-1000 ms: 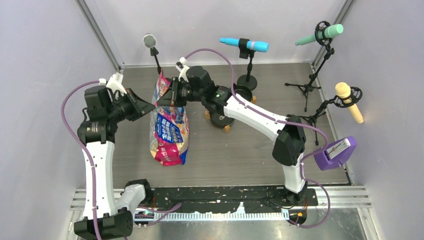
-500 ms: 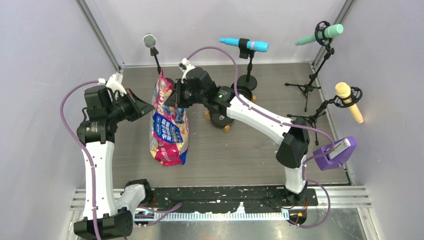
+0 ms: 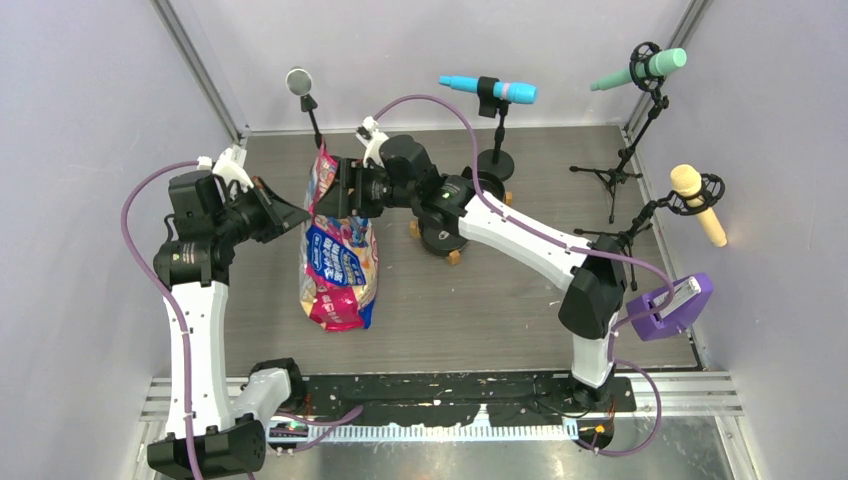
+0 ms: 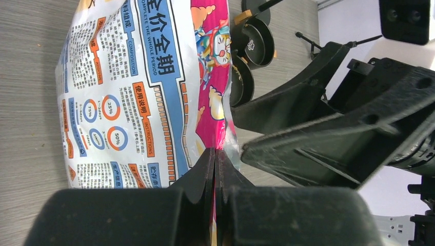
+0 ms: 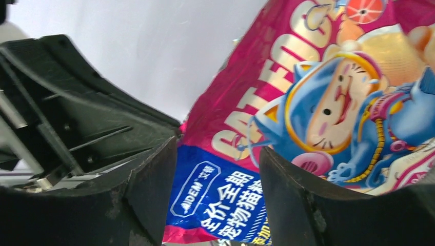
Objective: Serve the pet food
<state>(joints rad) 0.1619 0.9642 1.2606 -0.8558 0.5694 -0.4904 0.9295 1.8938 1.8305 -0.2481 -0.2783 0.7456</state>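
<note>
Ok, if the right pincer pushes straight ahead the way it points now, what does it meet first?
Probably the pet food bag, filling the view just ahead of the right pincer; exact gap unclear.

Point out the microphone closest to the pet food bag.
The grey round-headed microphone, just behind the bag; the blue microphone, green microphone and yellow microphone stand farther right.

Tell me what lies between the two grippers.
Only the pink edge of the pet food bag, pinched by the left gripper; the open right gripper faces it. Left wrist view.
</note>
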